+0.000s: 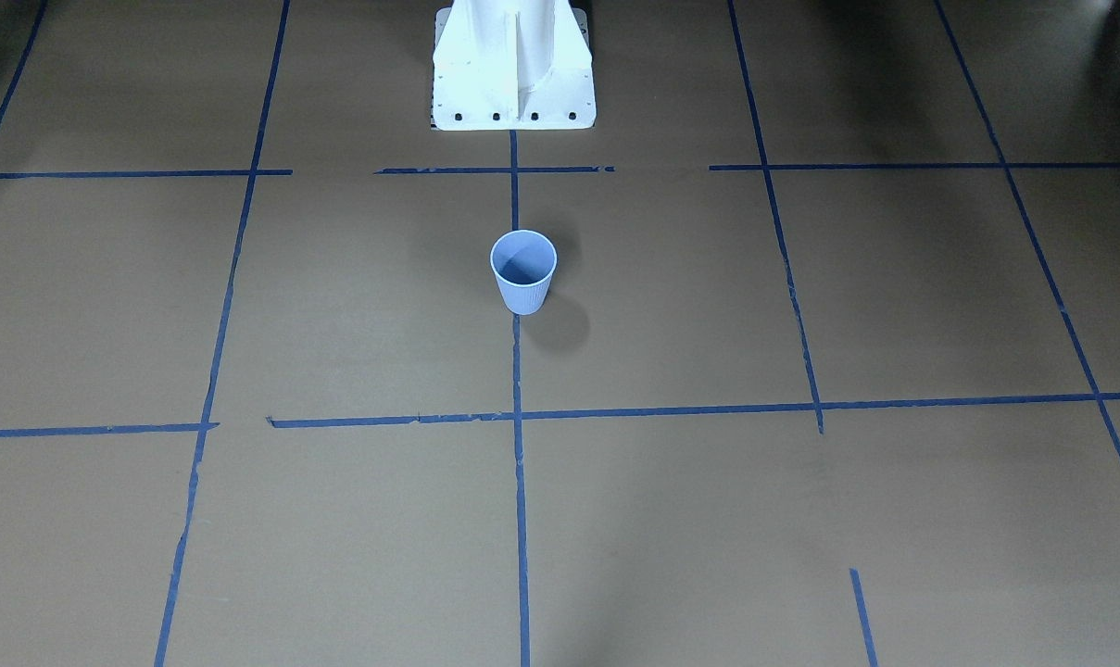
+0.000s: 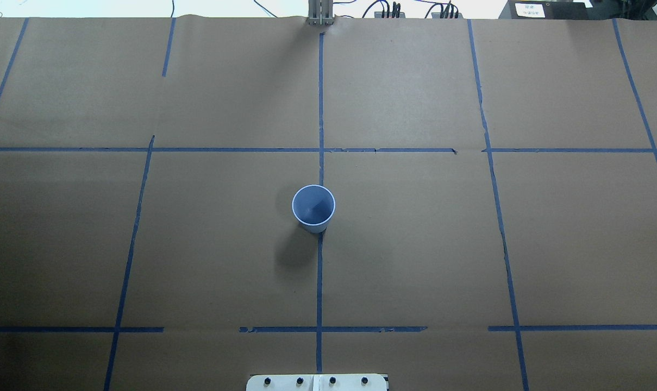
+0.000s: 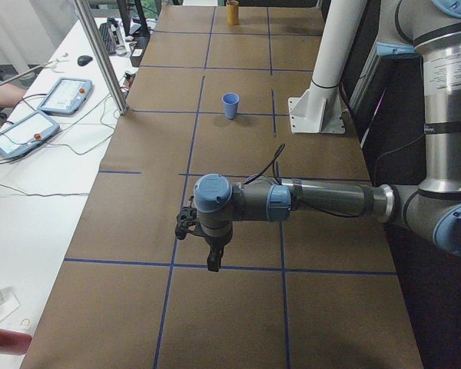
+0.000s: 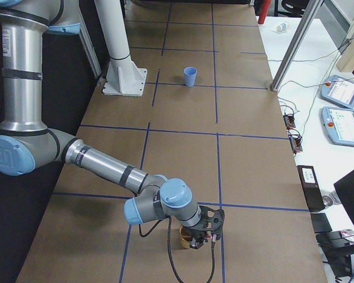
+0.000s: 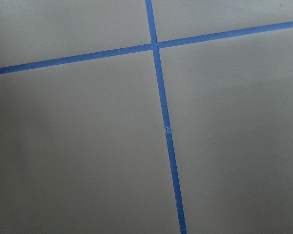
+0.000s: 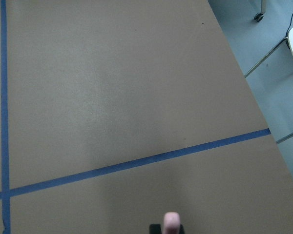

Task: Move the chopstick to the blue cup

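The blue cup (image 2: 313, 207) stood upright mid-table. Our right gripper (image 4: 198, 242) hung over a brown cup (image 4: 183, 236), by the chopstick (image 6: 172, 222). It was closed on something, most likely the chopstick; the left gripper (image 3: 213, 264) was empty, but we could not tell whether it was open or closed.

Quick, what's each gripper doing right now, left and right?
Left gripper: empty, but open or closed cannot be told; only the side view shows it.
Right gripper: closed on something, most likely the chopstick.
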